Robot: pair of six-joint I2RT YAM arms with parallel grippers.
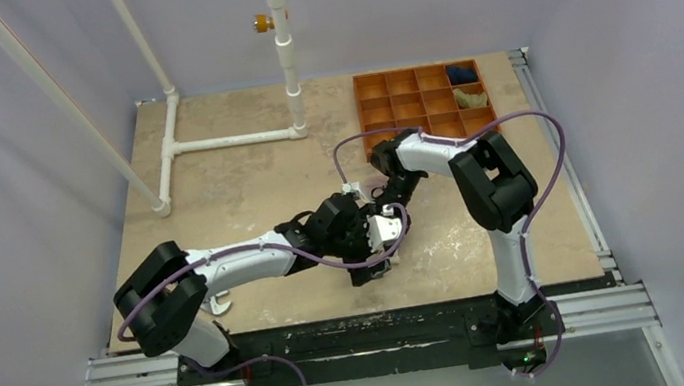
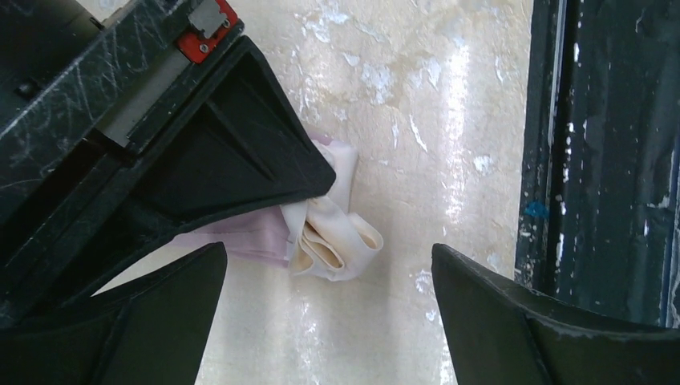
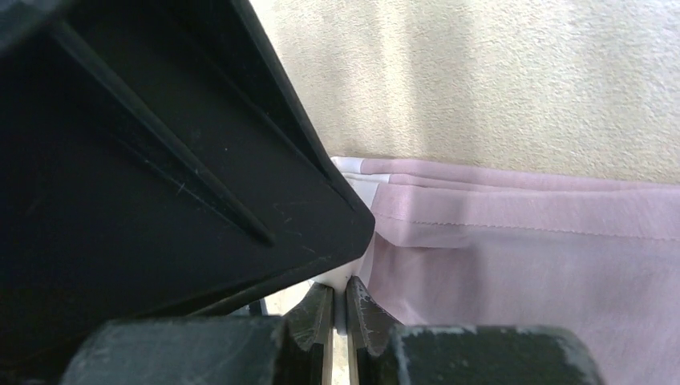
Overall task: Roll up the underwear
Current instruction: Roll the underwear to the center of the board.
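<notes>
The underwear (image 2: 252, 238) lies on the table, pale pink with cream-white folds (image 2: 341, 245) bunched at one end. My right gripper (image 3: 338, 311) is shut on its white edge, and the pink cloth (image 3: 529, 265) spreads flat to the right of it. My left gripper (image 2: 329, 253) hovers open just above the bunched end, one finger (image 2: 168, 313) on each side, touching nothing. The right gripper's black body (image 2: 160, 152) covers part of the cloth. In the top view both grippers (image 1: 373, 224) meet mid-table and hide the garment.
An orange compartment tray (image 1: 376, 107) stands at the back right with a dark blue bundle (image 1: 463, 73) and an olive-tan bundle (image 1: 472, 97) in it. A white pipe frame (image 1: 230, 141) lies at the back left. The table's dark front rail (image 2: 597, 160) is close by.
</notes>
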